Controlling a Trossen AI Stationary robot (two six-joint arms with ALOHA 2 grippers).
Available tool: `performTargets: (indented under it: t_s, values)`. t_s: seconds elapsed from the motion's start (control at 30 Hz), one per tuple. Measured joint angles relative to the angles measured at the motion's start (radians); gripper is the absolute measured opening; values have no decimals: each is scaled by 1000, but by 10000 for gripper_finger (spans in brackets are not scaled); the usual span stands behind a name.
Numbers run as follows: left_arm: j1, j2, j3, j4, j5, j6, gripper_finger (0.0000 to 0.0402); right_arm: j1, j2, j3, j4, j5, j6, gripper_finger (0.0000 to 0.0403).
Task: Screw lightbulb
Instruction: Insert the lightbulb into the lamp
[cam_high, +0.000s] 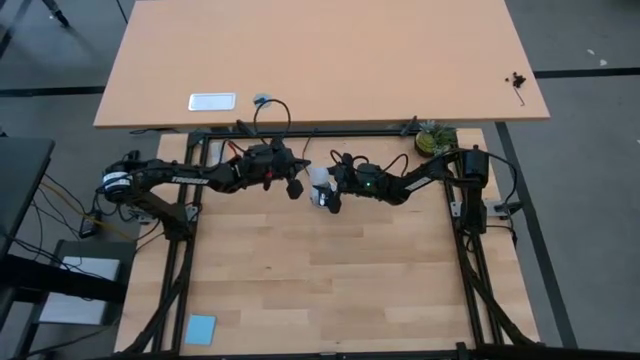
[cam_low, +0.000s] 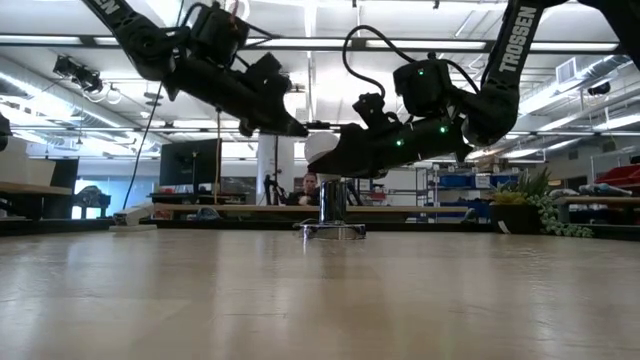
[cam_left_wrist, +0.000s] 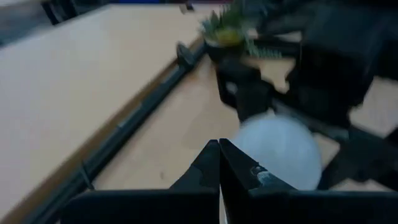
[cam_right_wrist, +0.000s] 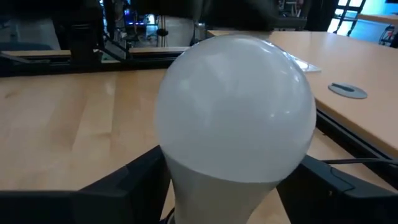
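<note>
The lightbulb is seen standing upright, its long axis vertical, with the rounded white dome pointing up and the narrower neck pointing down. In the low view the lightbulb is placed directly above a silver socket that stands on the table; the screw base is hidden, so it cannot be told how far it is seated. In the high view the lightbulb is found a little toward twelve o'clock of the table's middle, between the two arms. Its glass is matte white and smooth, pear-shaped, with a slightly creamier collar below the dome.

The right hand is reached in from three o'clock, the arm stretched low and nearly level, and its fingers are set apart on either side of the bulb's neck, close around it; whether they press on it cannot be told. The left hand is brought in from nine o'clock, hanging just beside the lightbulb, with its fingers held together on nothing.
</note>
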Motion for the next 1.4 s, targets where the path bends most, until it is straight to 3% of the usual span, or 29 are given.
performTargets:
  t_s: [0.23,1.1,1.4]
  values:
    - [-28,93,31,20,8,17,3,1,0,0,-4,-5,-3,255]
    - [-42,91,84,19,4,32,3,-14,-3,1,-52,0,1,279]
    - [-42,90,152,13,3,35,3,-13,-3,1,-69,0,2,278]
